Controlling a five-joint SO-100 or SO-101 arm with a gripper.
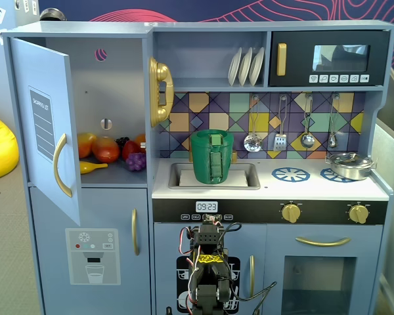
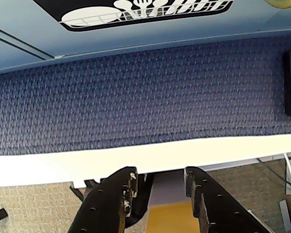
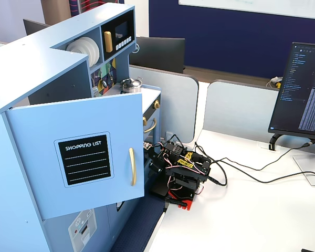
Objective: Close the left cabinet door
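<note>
The left cabinet door (image 1: 46, 125) is light blue and stands swung wide open at the kitchen's upper left. Its curved gold handle (image 1: 61, 165) faces outward. In a fixed view from the side, the door (image 3: 79, 157) shows its black "SHOPPING LIST" panel (image 3: 84, 159) and its handle (image 3: 132, 166). The arm (image 1: 208, 262) sits folded low in front of the kitchen's middle, to the right of the door and well below it. It also shows on the white table (image 3: 181, 169). In the wrist view my gripper (image 2: 160, 174) is open and empty, pointing down over blue carpet and the table edge.
Toy fruit (image 1: 108, 149) lies inside the open cabinet. A gold phone (image 1: 159, 92) hangs beside it. A green basket (image 1: 213, 156) sits in the sink. Below is the dispenser door (image 1: 92, 256). A monitor (image 3: 304, 89) and cables (image 3: 241, 173) are on the table.
</note>
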